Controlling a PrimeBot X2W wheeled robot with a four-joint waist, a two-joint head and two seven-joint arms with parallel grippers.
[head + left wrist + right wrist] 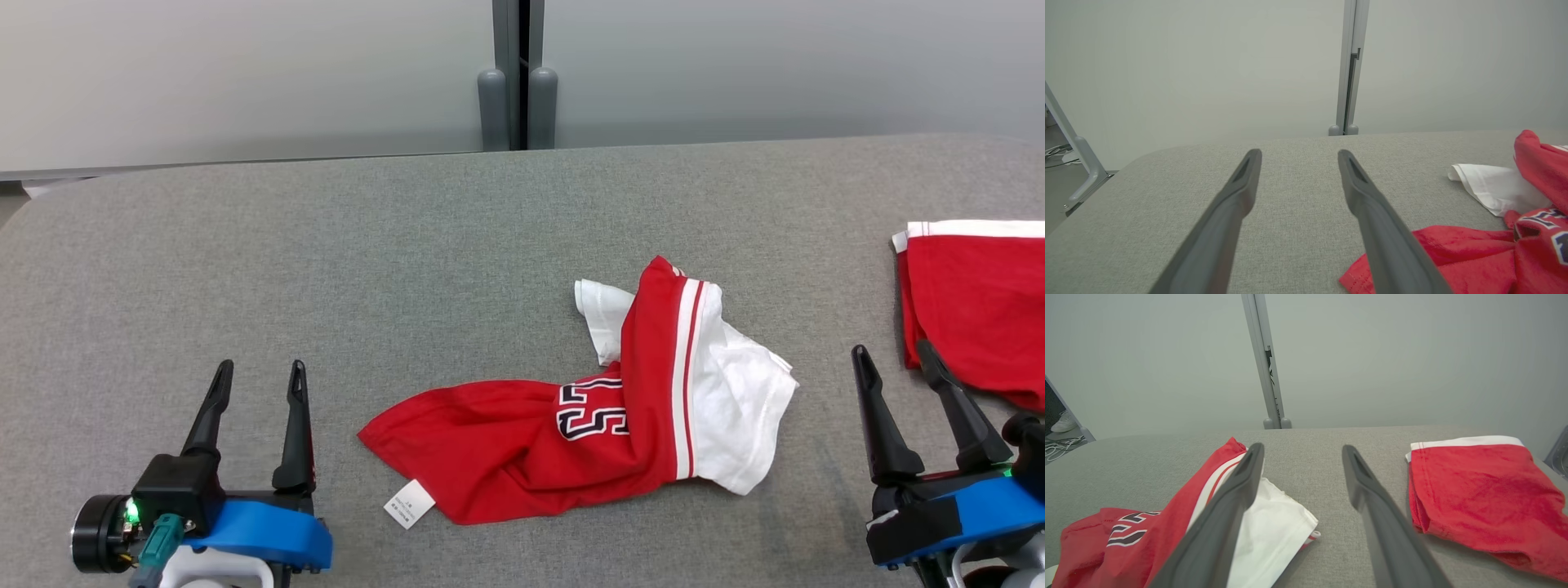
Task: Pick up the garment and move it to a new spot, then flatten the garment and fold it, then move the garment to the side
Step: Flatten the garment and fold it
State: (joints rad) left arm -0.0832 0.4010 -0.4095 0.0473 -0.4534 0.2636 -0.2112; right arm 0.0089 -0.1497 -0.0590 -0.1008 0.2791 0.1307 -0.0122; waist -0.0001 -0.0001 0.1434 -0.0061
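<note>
Nearest the robot, the left gripper sits at about 8 o'clock in the head view. Its two dark fingers are spread wide with nothing between them, over bare grey table. The right gripper mirrors it at 4 o'clock, jaws equally wide and empty. Both point away from the robot, one to each side of the work. That looks like a ready stance for a two-handed pick, with each arm free to take its own end of the cloth.

Between them, just past centre toward 5 o'clock, the garment lies crumpled on the table. It is a red jersey with a black-and-white number print. A white panel is bunched at its 3 o'clock end, and a care label is turned out at its 7 o'clock corner. It is twisted over itself, neither flat nor folded, so the task appears to be at its very start. Neither gripper touches it; in the left wrist view its red hem lies just beside the right-hand finger.

Farther out, at 3 o'clock, a folded red piece with a white band lies well apart from the jersey. It probably marks the side where finished items go.

Beyond the table's far edge, at 12 o'clock, a grey post divides the pale wall.
</note>
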